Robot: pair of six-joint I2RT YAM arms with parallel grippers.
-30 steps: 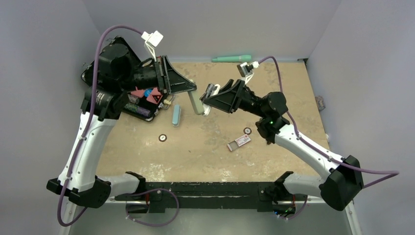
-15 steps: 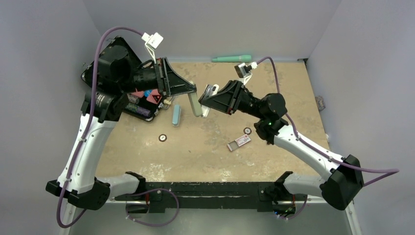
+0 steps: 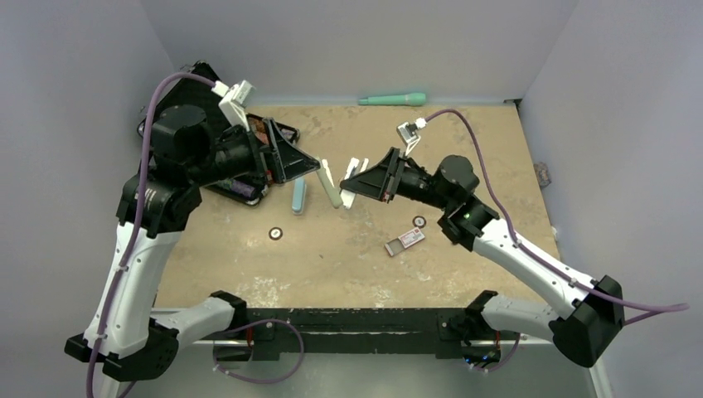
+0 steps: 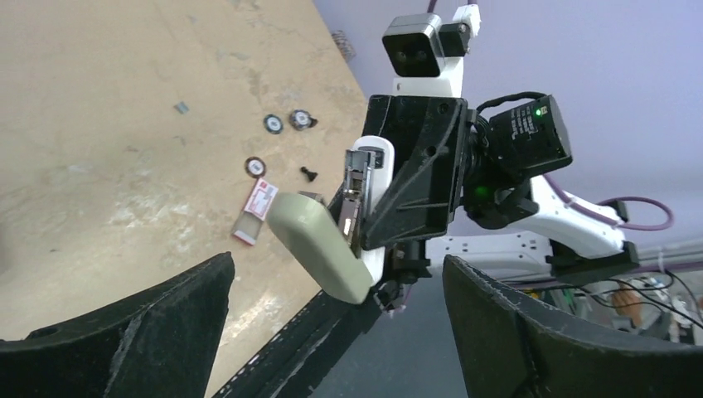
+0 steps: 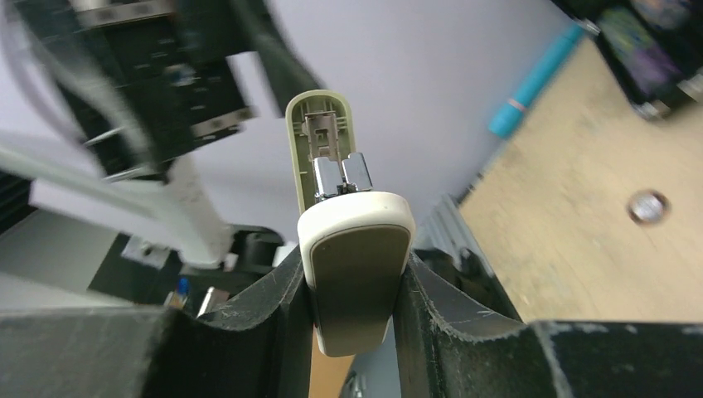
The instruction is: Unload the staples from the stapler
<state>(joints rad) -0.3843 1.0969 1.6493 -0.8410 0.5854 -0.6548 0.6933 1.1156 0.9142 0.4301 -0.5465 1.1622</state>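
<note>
Sandy brown table [image 3: 365,265], long green pen [image 3: 392,99] lying by the far edge, light blue bar [image 3: 298,197] near the middle, little round disc [image 3: 275,234], second round disc [image 3: 419,221] well apart from it, small red and white box [image 3: 404,240] just beside that one, black tray [image 3: 290,133] of bits at the far left

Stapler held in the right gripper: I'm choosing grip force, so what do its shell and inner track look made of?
Stapler shell: probably plastic, matte grey-green with a cream rim. It has soft moulded curves and no glare. Inner track: apparently metal, with a bright silvery finish, sharp reflections and thin folded edges.
</note>
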